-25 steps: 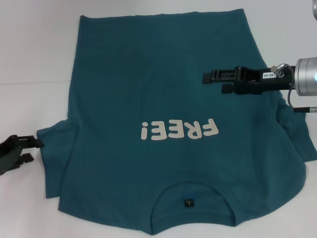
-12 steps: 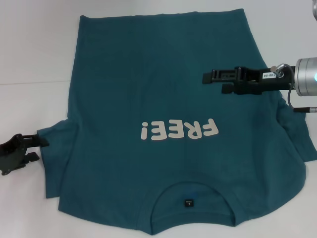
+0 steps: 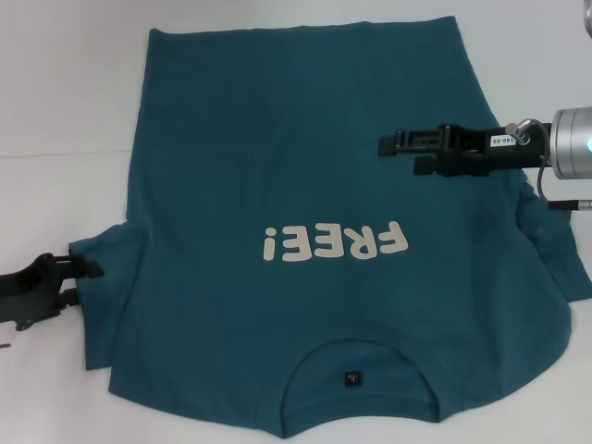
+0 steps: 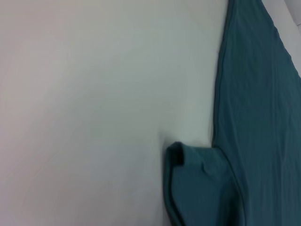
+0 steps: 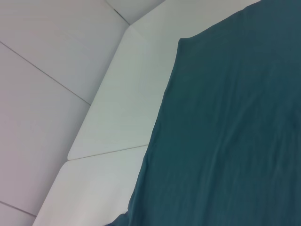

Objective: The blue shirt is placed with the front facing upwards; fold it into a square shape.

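Observation:
The blue shirt (image 3: 296, 185) lies spread front-up on the white table (image 3: 65, 92). Its collar and tag are nearest me, and the cream "FREE!" reads upside down. My left gripper (image 3: 81, 282) sits low at the left sleeve's outer edge, open, with its upper finger reaching the cloth edge. The left wrist view shows that sleeve (image 4: 197, 188) with a curled corner, beside the shirt's side edge (image 4: 258, 117). My right gripper (image 3: 398, 153) hovers open above the shirt's right half, holding nothing. The right wrist view shows only flat shirt cloth (image 5: 225, 132) and the table (image 5: 117, 117).
The right sleeve (image 3: 555, 268) is bunched and folded near the right arm. Bare white tabletop surrounds the shirt to the left and far side. Table panel seams (image 5: 108, 150) show beyond the shirt's hem.
My left gripper has moved right toward the left sleeve, now reaching its edge. The right arm and the shirt have not moved.

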Robot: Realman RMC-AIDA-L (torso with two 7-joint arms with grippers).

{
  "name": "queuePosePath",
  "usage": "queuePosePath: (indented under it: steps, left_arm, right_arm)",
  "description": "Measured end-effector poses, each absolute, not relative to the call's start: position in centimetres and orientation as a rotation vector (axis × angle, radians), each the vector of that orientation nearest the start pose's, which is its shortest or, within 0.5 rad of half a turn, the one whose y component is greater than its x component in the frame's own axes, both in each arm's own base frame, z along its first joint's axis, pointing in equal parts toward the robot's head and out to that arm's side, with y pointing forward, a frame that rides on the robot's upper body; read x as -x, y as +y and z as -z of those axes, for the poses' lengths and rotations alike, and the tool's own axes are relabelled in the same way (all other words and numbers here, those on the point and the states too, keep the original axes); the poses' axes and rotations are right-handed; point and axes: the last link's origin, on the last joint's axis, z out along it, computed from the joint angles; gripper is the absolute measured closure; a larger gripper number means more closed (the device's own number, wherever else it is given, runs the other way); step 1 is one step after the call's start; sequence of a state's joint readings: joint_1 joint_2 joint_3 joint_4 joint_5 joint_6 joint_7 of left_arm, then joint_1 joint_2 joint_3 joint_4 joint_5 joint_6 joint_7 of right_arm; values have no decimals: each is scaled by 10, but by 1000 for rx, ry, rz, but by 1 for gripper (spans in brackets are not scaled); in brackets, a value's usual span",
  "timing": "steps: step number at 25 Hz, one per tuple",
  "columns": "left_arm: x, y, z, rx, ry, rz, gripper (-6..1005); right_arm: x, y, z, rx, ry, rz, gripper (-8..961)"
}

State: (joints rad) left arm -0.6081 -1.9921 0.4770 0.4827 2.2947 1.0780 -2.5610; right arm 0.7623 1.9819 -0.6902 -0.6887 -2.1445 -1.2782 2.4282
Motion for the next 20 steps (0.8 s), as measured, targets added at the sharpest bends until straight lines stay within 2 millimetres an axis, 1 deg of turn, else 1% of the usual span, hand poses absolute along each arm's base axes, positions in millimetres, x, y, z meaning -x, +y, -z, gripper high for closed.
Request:
queuePosePath:
  steps: [8,13,17,20]
  left_arm:
    - [334,378,-16,-2123,2727,-821,524]
    - [329,383,-15,-2150,2709,-810,533]
    - [328,385,-13,-2211,2694,-747,540]
    - [327,385,-14,-2221,2691,-740,624]
  right_arm:
    - [-226,428,-46,2200,1629,-644,11]
    - [-226,428,-47,2197,1630,-648,12]
    - [-226,428,-47,2195,1629,-650,13]
    - [-226,428,-48,2192,1630,-654,14]
